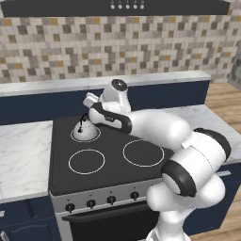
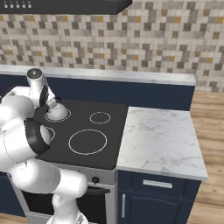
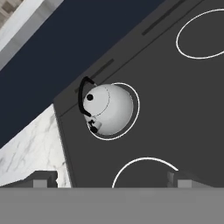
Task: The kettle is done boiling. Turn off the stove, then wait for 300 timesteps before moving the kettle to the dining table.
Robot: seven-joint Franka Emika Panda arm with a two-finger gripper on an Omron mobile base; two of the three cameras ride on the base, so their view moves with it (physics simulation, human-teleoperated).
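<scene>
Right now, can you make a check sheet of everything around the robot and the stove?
Surface: black stove top with white burner rings; marble counter beside it.
Job's things: kettle sits upright on a rear burner ring, at the back corner on the arm's left side; knobs line the steel front.
Clutter: nothing seen.
Gripper: gripper open, hovering above the kettle, not touching it.
Cables: nothing seen.
Surroundings: tiled wall, hood overhead, navy cabinets, wooden floor.
</scene>
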